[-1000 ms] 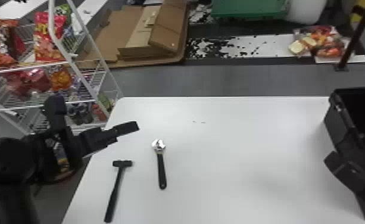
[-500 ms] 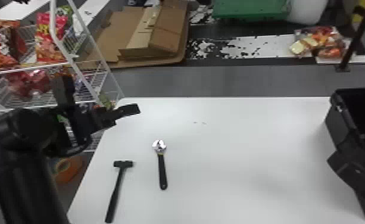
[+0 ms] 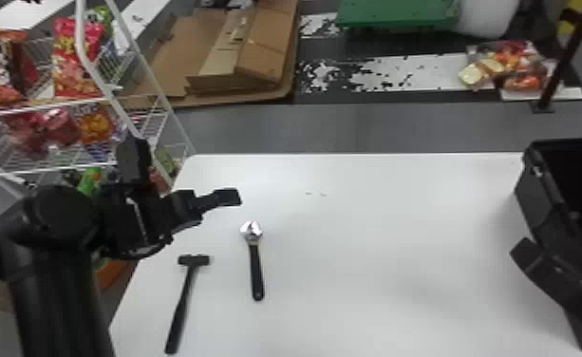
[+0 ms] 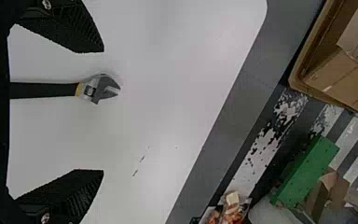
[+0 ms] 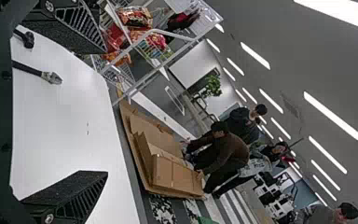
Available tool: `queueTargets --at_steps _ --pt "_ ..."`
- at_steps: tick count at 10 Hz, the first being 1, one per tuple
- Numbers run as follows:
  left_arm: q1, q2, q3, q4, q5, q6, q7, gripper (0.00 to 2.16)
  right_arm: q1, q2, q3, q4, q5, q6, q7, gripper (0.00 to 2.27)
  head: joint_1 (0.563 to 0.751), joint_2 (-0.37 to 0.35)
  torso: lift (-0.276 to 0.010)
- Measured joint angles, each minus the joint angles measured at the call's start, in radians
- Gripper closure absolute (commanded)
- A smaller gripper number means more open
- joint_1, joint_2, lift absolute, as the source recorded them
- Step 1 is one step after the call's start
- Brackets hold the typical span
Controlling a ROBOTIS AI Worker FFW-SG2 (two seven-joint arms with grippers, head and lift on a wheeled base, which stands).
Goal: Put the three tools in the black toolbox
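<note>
the step in hand looks like picking up the wrench (image 3: 256, 270). the left pincer (image 4: 103, 110) is spread wide, with nothing in its grip, and the wrench lies flat on the table (image 3: 375, 261) close to it, its metal head pointing away from the robot. in the left wrist view the wrench lies within the span of the open fingers, nearer one of them than the other. the next move probably calls for centring the pincer over the wrench, lowering it and closing; coming down off-centre could nudge the wrench aside.

the hammer (image 3: 193, 260) lies on the near side of the pincer, apart from the wrench. the black toolbox (image 3: 534, 204) is well off to the pincer's right; its inside is too dark to tell what it holds. the right pincer (image 5: 106, 112) is also wide apart and empty, both tools well away from it.

as for labels, the snack bags (image 3: 73, 57) beyond the left pincer have printed fronts, left unread here.
</note>
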Motion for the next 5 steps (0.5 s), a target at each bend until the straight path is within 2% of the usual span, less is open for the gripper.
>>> queueTargets --at_steps 2,3,5 --pt "0.018 0.001 -0.032 0.023 0.007 0.000 0.063 0.08 -0.003 0.000 0.009 0.000 0.002 0.000 -0.001 0.08 0.695 0.221 -0.055" --pt "0.007 0.004 -0.058 0.040 0.008 0.000 0.099 0.08 -0.004 0.000 0.014 0.000 0.005 0.002 -0.001 0.08 0.695 0.221 -0.055" --pt "-0.026 0.007 -0.097 0.088 0.009 0.000 0.139 0.08 -0.006 0.000 0.020 -0.003 0.014 0.008 -0.002 0.08 0.695 0.212 -0.055"
